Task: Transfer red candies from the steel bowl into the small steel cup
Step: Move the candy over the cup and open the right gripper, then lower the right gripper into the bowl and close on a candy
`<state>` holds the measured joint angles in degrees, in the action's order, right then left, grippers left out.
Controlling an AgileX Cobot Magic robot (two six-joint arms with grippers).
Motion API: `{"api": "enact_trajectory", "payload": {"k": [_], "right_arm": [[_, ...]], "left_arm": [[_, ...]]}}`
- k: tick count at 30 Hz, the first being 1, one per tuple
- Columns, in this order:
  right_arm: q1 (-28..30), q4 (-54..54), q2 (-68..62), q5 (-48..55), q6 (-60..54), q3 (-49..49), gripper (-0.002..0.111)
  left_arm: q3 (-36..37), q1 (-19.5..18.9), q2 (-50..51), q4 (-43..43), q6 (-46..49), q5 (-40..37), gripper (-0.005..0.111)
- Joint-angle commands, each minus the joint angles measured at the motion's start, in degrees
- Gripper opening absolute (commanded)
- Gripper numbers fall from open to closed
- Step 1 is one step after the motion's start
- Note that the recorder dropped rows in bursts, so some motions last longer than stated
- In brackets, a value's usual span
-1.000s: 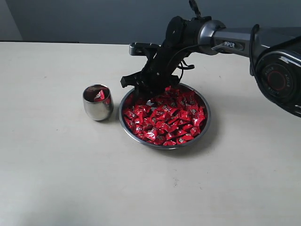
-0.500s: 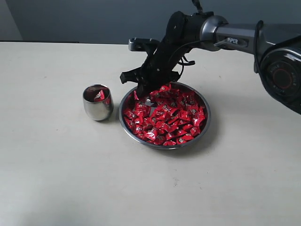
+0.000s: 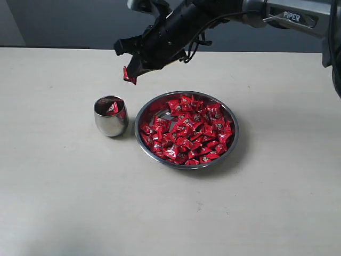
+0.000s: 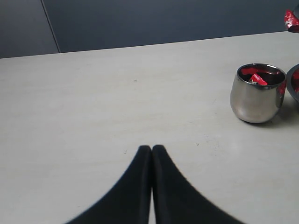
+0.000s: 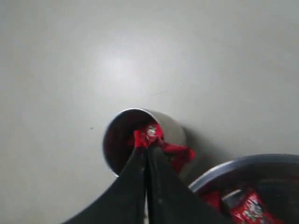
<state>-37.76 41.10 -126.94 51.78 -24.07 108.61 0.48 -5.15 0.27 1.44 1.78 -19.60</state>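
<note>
A pale beige, matte tabletop [image 3: 64,202] is being shown across most of the exterior view, and a dark grey-blue wall [image 3: 64,21] is being seen behind its far edge. A paler wall panel [image 4: 23,25] is being shown at far left in the left wrist view. Soft glare is being thrown on the surface.

The steel bowl [image 3: 184,166] is being shown near the middle, flat on the tabletop. It is being filled by the red candies [image 3: 186,130], with a bare steel patch [image 3: 166,114] left on its far-left side. The small steel cup [image 3: 109,124] is being shown upright just left of the bowl, very close to its rim; contact cannot be told. One red candy [image 3: 112,108] is being held inside the cup.

The black right arm [image 3: 176,26] is being reached in from the far right, across the far side of the bowl. The right jaws are being kept clamped on a single held candy [image 3: 128,75], raised clear of the tabletop, above and a little far-right of the cup. In the right wrist view this candy is being lined up over the cup's mouth.

The left jaws are being kept pressed together, empty, raised over bare tabletop well left of the cup. The space between cup and bowl is not being blocked.
</note>
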Motion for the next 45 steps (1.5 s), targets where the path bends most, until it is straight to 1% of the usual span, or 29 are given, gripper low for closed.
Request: {"api": "enact_trajectory", "payload": {"k": [1, 4, 8, 10, 11, 12, 13, 14, 15, 17, 20, 23, 28, 32, 36, 40, 45], "right_arm": [[-4.3, 0.6, -0.9, -2.0, -4.1, 0.2, -0.001], [-5.8, -1.3, -3.4, -3.9, -4.1, 0.2, -0.001], [-5.8, -4.2, -4.1, -4.0, -4.1, 0.2, -0.001], [-5.8, -4.8, -4.1, -4.4, -4.0, 0.2, 0.002], [-5.8, -5.9, -4.1, -4.5, -3.3, 0.2, 0.011], [-5.8, -6.9, -4.1, -4.5, -2.4, 0.2, 0.017], [-5.8, -8.1, -4.1, -4.4, -1.5, 0.2, 0.029], [-5.7, -8.6, -4.1, -4.1, -1.5, 0.2, 0.036], [-5.7, -9.0, -3.9, -3.8, -1.2, 0.2, 0.039], [-5.7, -12.0, -2.6, -3.0, 0.8, 0.2, 0.037], [-5.4, -23.7, 0.0, 0.2, 7.1, 0.2, 0.036], [-4.3, -27.4, 1.0, 3.5, 9.3, 0.2, 0.036], [-0.3, -26.7, 1.1, 7.0, 10.1, 0.1, 0.036], [1.7, -26.7, 0.9, 8.5, 10.1, -0.4, 0.036], [1.8, -26.1, 0.4, 8.3, 10.1, -0.4, 0.036], [1.7, -20.8, -1.7, 8.1, 9.3, -0.4, 0.036], [1.7, -17.6, -4.6, 7.8, 9.1, -0.4, 0.036]], "left_arm": [[-0.5, 0.1, -0.3, 0.1, -0.1, 0.3, 0.0], [-0.5, 0.1, -0.3, 0.1, -0.1, 0.3, 0.0], [-0.5, 0.1, -0.3, 0.1, -0.1, 0.3, 0.0], [-0.5, 0.1, -0.3, 0.1, -0.1, 0.3, 0.0], [-0.5, 0.1, -0.3, 0.1, -0.1, 0.3, 0.0], [-0.5, 0.1, -0.3, 0.1, -0.1, 0.3, 0.0], [-0.5, 0.1, -0.3, 0.1, -0.1, 0.3, 0.0], [-0.5, 0.1, -0.3, 0.1, -0.1, 0.3, 0.0], [-0.5, 0.1, -0.3, 0.1, -0.1, 0.3, 0.0], [-0.5, 0.1, -0.3, 0.1, -0.1, 0.3, 0.0], [-0.5, 0.1, -0.3, 0.1, -0.1, 0.3, 0.0], [-0.5, 0.1, -0.3, 0.1, -0.1, 0.3, 0.0], [-0.5, 0.1, -0.3, 0.1, -0.1, 0.3, 0.0], [-0.5, 0.1, -0.3, 0.1, -0.1, 0.3, 0.0], [-0.5, 0.1, -0.3, 0.1, -0.1, 0.3, 0.0], [-0.5, 0.1, -0.3, 0.1, -0.1, 0.3, 0.0], [-0.5, 0.1, -0.3, 0.1, -0.1, 0.3, 0.0]]}}
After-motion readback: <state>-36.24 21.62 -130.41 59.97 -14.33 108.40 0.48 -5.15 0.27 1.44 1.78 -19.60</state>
